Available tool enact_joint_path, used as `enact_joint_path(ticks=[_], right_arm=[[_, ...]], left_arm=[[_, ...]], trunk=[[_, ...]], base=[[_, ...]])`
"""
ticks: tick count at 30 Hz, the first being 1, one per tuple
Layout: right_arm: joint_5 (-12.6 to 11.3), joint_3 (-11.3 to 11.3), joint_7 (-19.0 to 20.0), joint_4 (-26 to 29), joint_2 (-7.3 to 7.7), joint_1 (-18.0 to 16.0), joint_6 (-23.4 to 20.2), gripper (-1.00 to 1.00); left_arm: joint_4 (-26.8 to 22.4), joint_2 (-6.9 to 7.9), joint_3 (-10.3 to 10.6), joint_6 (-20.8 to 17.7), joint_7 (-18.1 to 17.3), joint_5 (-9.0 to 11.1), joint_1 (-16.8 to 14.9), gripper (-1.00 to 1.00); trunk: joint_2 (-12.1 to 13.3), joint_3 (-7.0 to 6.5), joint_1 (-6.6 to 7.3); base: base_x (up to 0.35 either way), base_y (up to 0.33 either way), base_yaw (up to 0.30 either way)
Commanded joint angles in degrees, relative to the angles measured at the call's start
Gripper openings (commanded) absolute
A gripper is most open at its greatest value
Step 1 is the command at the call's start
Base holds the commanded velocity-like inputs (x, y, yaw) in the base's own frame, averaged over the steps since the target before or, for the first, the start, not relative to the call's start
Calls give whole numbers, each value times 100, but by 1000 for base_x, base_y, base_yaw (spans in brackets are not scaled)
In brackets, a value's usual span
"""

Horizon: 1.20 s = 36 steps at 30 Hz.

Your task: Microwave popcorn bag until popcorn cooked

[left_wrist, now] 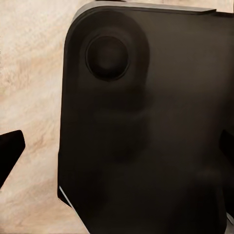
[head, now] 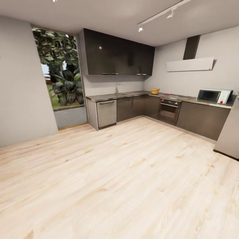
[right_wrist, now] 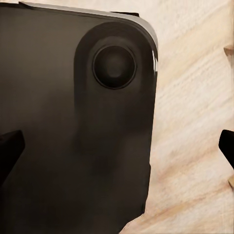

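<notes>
Across the room in the head view, the kitchen's grey countertop point(head: 132, 94) runs along dark cabinets. The orange-tan popcorn bag point(head: 154, 91) sits on it near the corner, left of the steel hob point(head: 176, 96). The pale mint-blue microwave point(head: 214, 96) stands at the counter's right end, its dark door closed. No popcorn can be made out at this distance. In the left wrist view my left gripper point(left_wrist: 117, 156) is open, its dark fingers point(left_wrist: 9, 151) at the frame's edges. My right gripper point(right_wrist: 117, 151) is likewise open and empty. Both hang over my dark base.
Wide pale wood floor point(head: 116, 172) lies between me and the cabinets. A steel-fronted oven point(head: 169, 111) sits under the hob, a white hood point(head: 190, 64) above it. A steel dishwasher front point(head: 106, 113) ends the left run. A pale tall unit point(head: 230, 132) stands at the right edge.
</notes>
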<state>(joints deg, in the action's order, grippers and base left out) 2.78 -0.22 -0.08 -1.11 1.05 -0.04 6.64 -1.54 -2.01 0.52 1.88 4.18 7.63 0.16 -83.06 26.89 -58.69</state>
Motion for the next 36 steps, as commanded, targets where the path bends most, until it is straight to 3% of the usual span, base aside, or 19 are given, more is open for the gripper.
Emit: enact_joint_path(ticks=[1, 10, 26, 36], right_arm=[[29, -5, -1, -12, 1, -4, 30, 100], [29, -5, -1, -12, 1, -4, 30, 100], [30, -5, -1, -12, 1, -4, 30, 100], [30, -5, -1, -12, 1, -4, 30, 100]], left_arm=[[-4, -2, 10, 18, 12, 52, 2, 100], [-4, -2, 10, 22, 21, 51, 2, 100], [-4, -2, 10, 24, 30, 50, 2, 100], [-4, -2, 10, 30, 34, 46, 2, 100]], trunk=[[-2, 4, -4], [-2, 4, -4], [-2, 4, -4], [-2, 4, -4]], base=[[324, 0, -243], [324, 0, -230], [324, 0, -15], [324, 0, -215]])
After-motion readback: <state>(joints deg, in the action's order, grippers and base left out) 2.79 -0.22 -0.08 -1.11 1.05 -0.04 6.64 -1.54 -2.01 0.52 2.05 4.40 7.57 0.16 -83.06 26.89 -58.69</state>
